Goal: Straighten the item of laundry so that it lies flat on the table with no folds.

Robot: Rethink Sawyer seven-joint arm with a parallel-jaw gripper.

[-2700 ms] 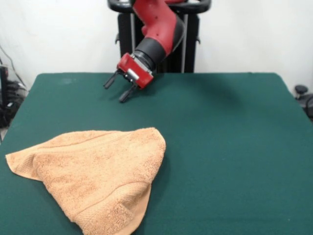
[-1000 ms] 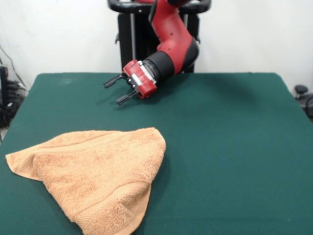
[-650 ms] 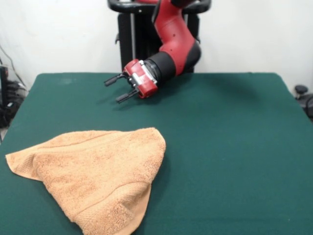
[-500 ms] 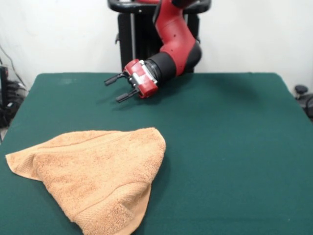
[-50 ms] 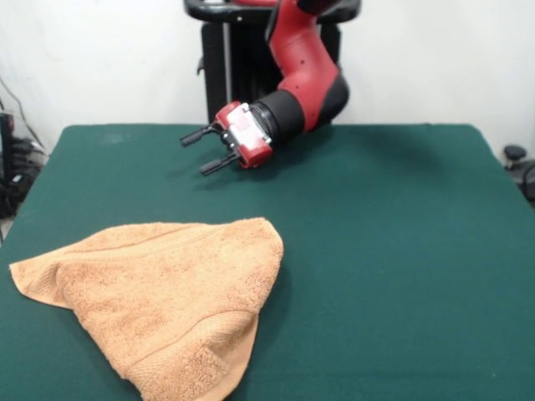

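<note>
The item of laundry [image 5: 163,296], an orange-tan terry towel, lies folded into a rough triangle at the near left of the table [image 5: 393,251], which is covered in dark green cloth. One folded-over flap with a ribbed band points toward the near edge. My gripper [image 5: 197,152] hovers above the far middle of the table, well behind the towel and apart from it. It points left and slightly down, open, with nothing between its two black fingers [image 5: 194,136].
The red and black arm [image 5: 301,75] comes down from the top centre. Cables and dark equipment [image 5: 12,163] stand off the table's left edge, and a dark object [image 5: 514,159] sits past the right edge.
The gripper has swung from pointing slantwise down to pointing more sideways to the left, and the arm's wrist has shifted right. The towel has not moved.
</note>
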